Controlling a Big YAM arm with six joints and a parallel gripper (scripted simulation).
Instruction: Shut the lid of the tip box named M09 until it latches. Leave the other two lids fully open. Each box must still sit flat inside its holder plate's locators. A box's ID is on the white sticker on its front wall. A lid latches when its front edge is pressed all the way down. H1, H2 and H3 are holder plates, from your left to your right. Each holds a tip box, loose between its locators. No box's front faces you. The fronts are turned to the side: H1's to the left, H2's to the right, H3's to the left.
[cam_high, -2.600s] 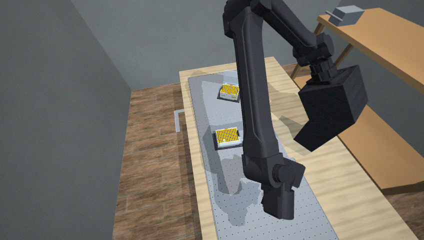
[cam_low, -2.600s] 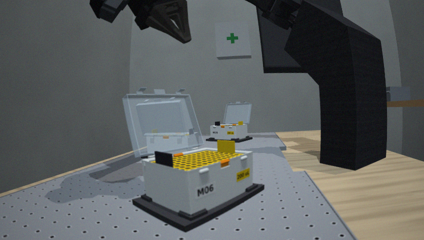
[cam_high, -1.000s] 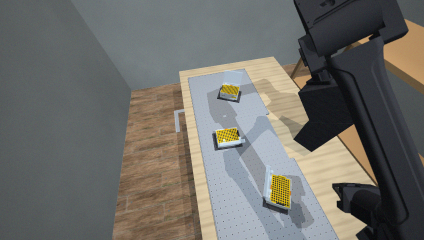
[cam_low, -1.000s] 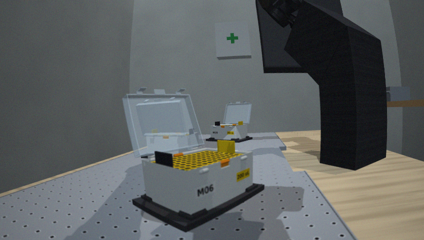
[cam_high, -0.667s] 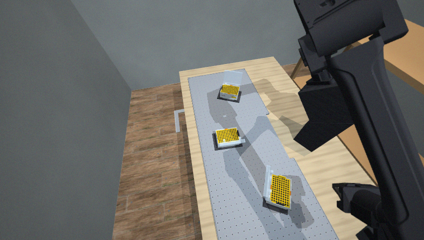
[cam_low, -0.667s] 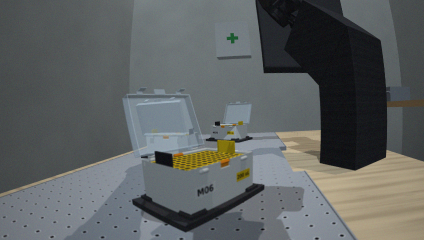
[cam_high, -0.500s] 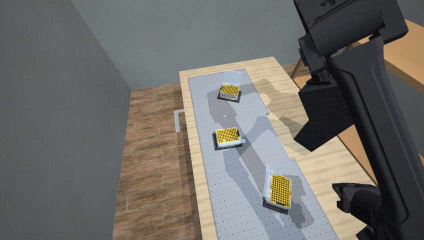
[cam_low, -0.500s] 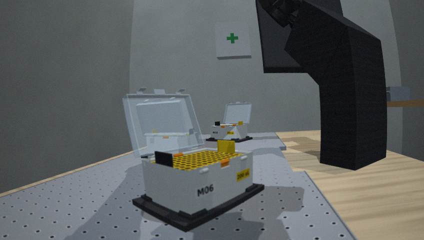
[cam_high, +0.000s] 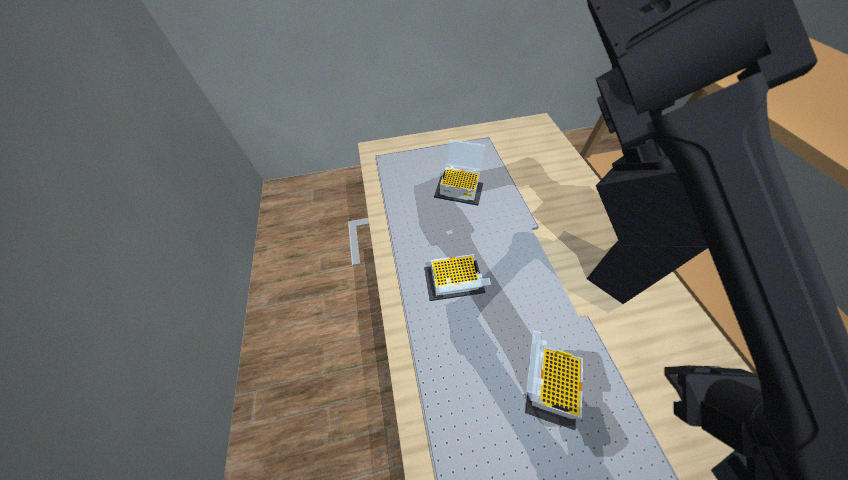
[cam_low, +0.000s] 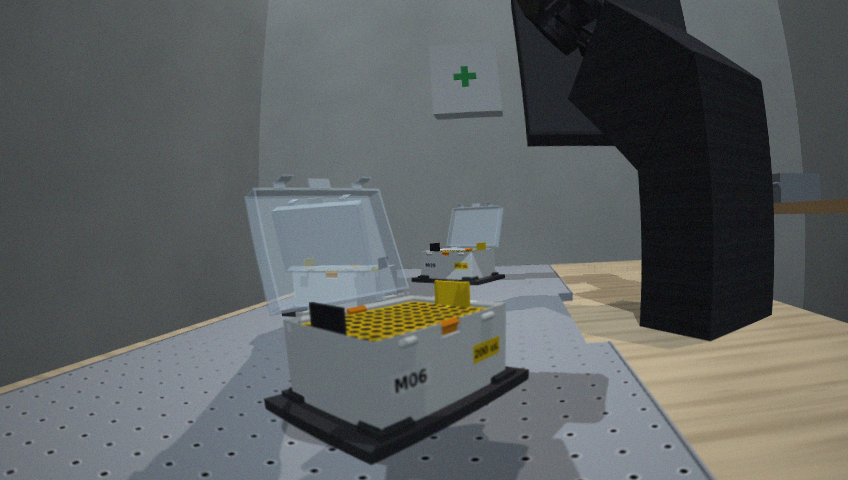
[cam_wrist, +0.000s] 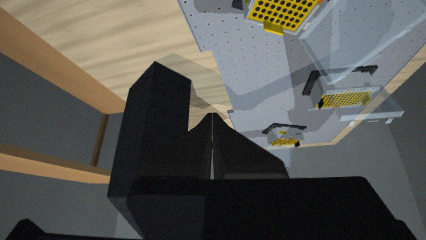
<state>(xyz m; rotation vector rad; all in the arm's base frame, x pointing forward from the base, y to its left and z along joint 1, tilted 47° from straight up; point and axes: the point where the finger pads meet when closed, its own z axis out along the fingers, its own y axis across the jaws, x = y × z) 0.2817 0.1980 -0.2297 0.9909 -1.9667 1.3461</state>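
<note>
Your gripper (cam_high: 666, 374) (cam_wrist: 212, 120)'s clenched w/ nothing in it; careless swing down could knock nearest box (cam_high: 560, 380) (cam_low: 392, 368) (cam_wrist: 283, 12), M06, off its locators.

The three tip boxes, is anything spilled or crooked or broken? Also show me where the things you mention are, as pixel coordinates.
Nothing looks odd: the near box (cam_high: 561, 382) (cam_low: 395, 368), middle box (cam_high: 455, 271) and far box (cam_high: 460, 180) (cam_low: 458, 262) all sit on their dark plates, lids up, with no spill or damage showing.

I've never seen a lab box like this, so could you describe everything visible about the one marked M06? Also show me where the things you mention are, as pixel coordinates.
The M06 box (cam_high: 559, 383) (cam_low: 395, 362) is pale grey, apparently plastic, with black M06 lettering and a yellow "200 uL" label. Its clear, hinged lid stands open. Inside is a yellow grid of holes, edged by one black and one yellow upright tab, plus orange clips. It sits upright on a black holder plate (cam_low: 371, 449), between raised corner pieces.
</note>
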